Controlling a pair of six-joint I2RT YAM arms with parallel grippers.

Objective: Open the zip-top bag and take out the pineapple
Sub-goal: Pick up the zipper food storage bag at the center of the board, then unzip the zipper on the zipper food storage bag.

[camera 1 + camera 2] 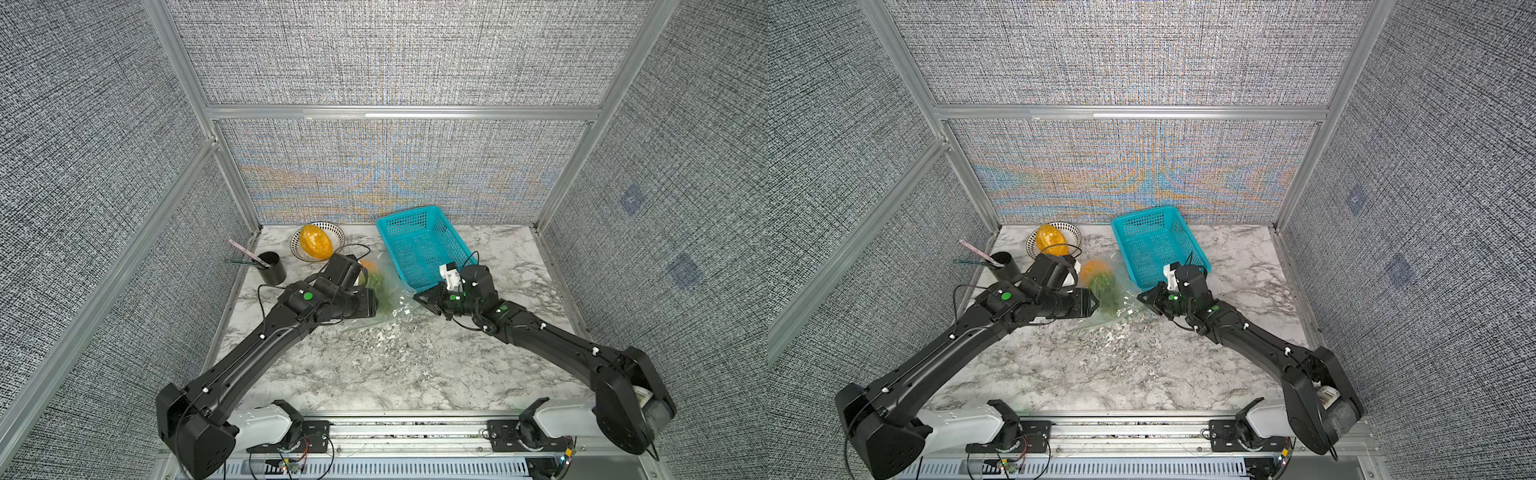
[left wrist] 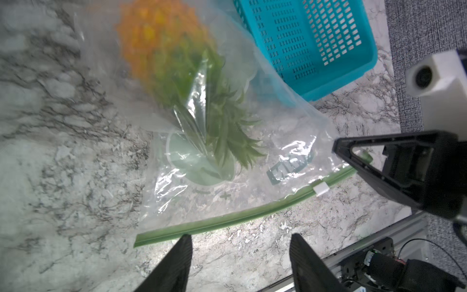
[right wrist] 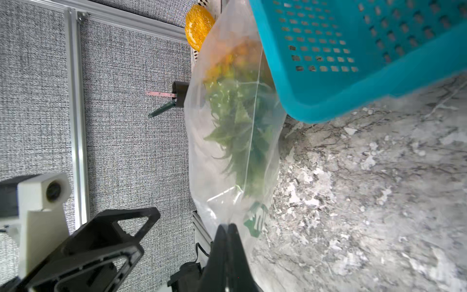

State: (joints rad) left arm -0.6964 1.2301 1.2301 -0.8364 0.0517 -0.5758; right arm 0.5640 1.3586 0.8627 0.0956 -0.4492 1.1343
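The right claw is pressing its jaws together on the zip-top bag, pinching the plastic at one end of the pale green zip strip. It is probably anchoring that end so the bag cannot slide. The left claw is hovering with its jaws spread just short of the strip, gripping nothing. I judge it is lining up to take the strip or the small white slider and pull against the anchored end. The bag is held up above the table at its zip end, its far side leaning against the teal basket. The pineapple is sitting inside the bag with its crown pointing toward the zip edge, so it should come out leaves first. The strip is looking closed along its visible length.
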